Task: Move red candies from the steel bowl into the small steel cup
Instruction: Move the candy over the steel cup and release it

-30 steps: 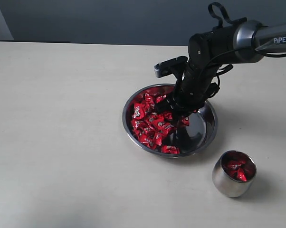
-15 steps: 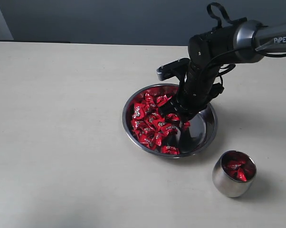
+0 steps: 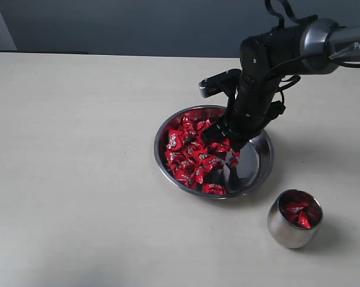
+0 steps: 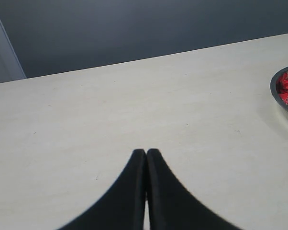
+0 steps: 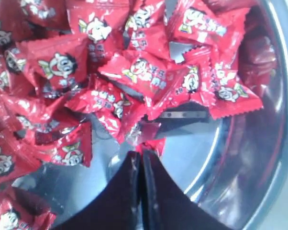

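Note:
The steel bowl (image 3: 265,162) sits right of the table's middle, its left half heaped with red candies (image 3: 189,152). My right gripper (image 3: 231,153) hangs inside the bowl at the heap's right edge. In the right wrist view its jaws are pressed together (image 5: 141,154) on the crinkled edge of one red candy (image 5: 152,145), above the bare mirror bottom (image 5: 220,158). The small steel cup (image 3: 289,234) stands in front and to the right of the bowl, with a few red candies (image 3: 296,213) in it. My left gripper (image 4: 146,152) is shut and holds nothing, over bare table left of the bowl (image 4: 279,98).
The pale table (image 3: 78,149) spreads wide to the left of the bowl and in front of it. A dark wall (image 3: 138,24) runs along the far edge. The right arm reaches in from the upper right.
The right gripper has shut its jaws at the edge of the candy heap and has risen a little, shifting slightly right. The bowl and cup have not moved.

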